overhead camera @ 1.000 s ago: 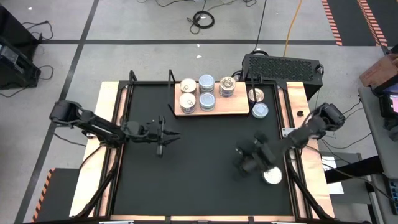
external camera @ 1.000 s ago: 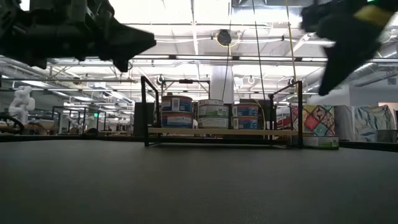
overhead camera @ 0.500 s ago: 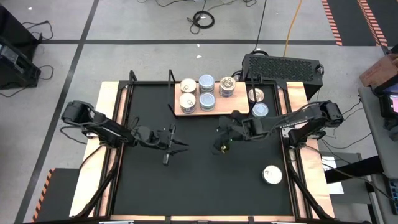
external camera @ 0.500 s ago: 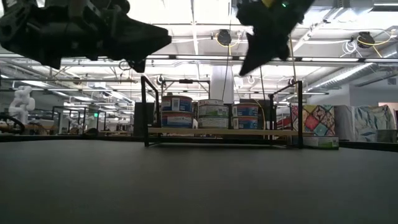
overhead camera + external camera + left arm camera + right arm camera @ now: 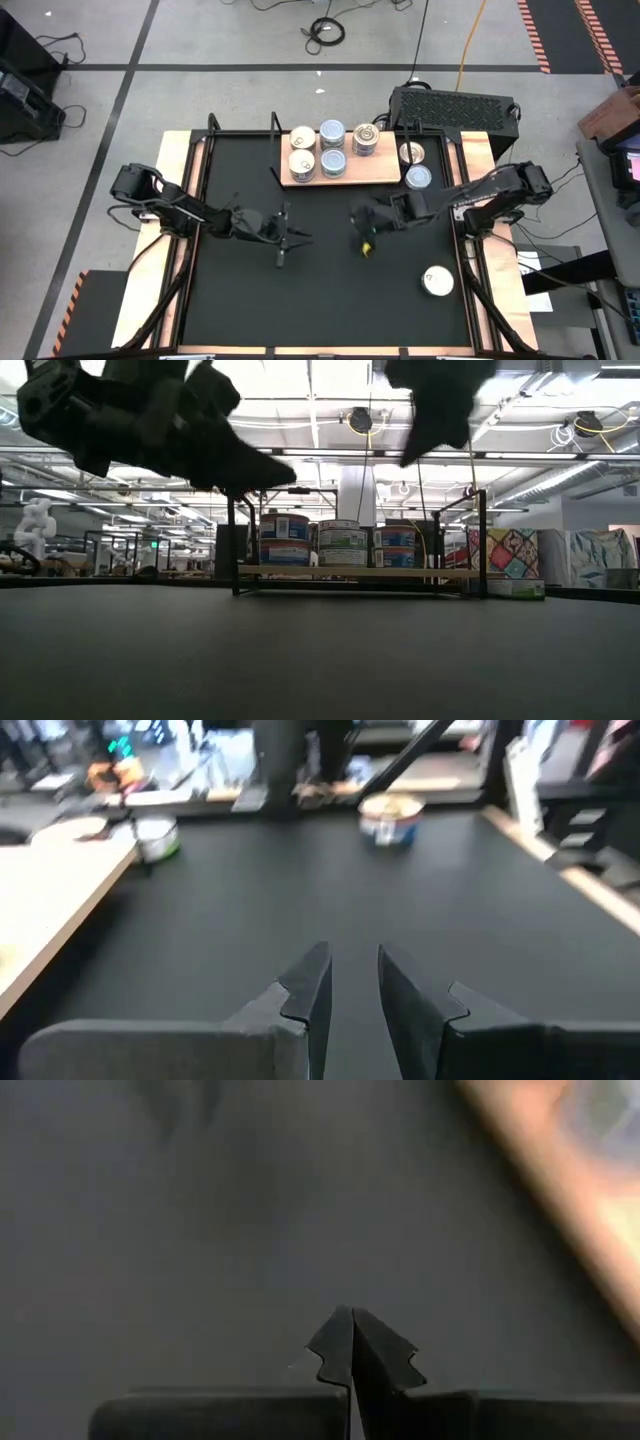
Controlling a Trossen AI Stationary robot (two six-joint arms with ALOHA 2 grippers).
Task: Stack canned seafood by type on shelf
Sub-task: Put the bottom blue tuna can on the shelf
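The shelf [image 5: 345, 178] stands at the table's far middle and bears several canned seafood tins [image 5: 332, 134], in two tiers in the low view [image 5: 343, 547]. Two tins [image 5: 419, 178] sit on the tabletop right of the shelf. One white-topped tin [image 5: 437, 282] stands alone near the right edge. My left gripper [image 5: 291, 241] hovers over the table's middle, narrowly open with nothing between its fingers [image 5: 350, 975]. My right gripper [image 5: 366, 244] hangs above the middle, shut and empty [image 5: 351, 1325].
A black ribbed box [image 5: 455, 105] sits behind the table's far right corner. The shelf's black posts [image 5: 232, 538] rise at its ends. The two grippers are close together over bare black tabletop [image 5: 300, 300] in the near half.
My right gripper has swung from above the lone tin near the right edge toward the table's middle, rising and turning, and stays shut. My left gripper has moved toward the table's right and near edges, sinking a little and tipping closer to level.
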